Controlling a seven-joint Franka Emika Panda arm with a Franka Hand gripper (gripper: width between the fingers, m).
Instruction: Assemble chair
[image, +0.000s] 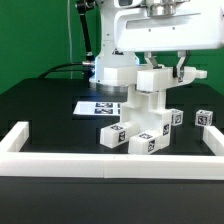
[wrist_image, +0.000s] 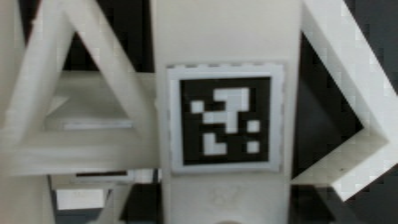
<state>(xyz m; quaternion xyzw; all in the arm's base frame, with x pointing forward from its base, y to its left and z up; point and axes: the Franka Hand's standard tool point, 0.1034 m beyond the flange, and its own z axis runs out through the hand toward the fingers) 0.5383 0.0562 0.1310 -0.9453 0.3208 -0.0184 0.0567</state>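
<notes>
The chair is a partly joined stack of matte white tagged blocks standing in the middle of the black table. My gripper hangs right above it, shut on the topmost white bar, which lies across the stack. In the wrist view that bar fills the centre, its black-and-white tag facing the camera. Slanted white chair pieces show on either side of it. In the exterior view only one of my fingertips is hidden behind the bar. Loose tagged blocks lie near the base and at the exterior view's right.
The marker board lies flat behind the stack. White border rails run along the front, the exterior view's left and its right. The arm's base stands at the back.
</notes>
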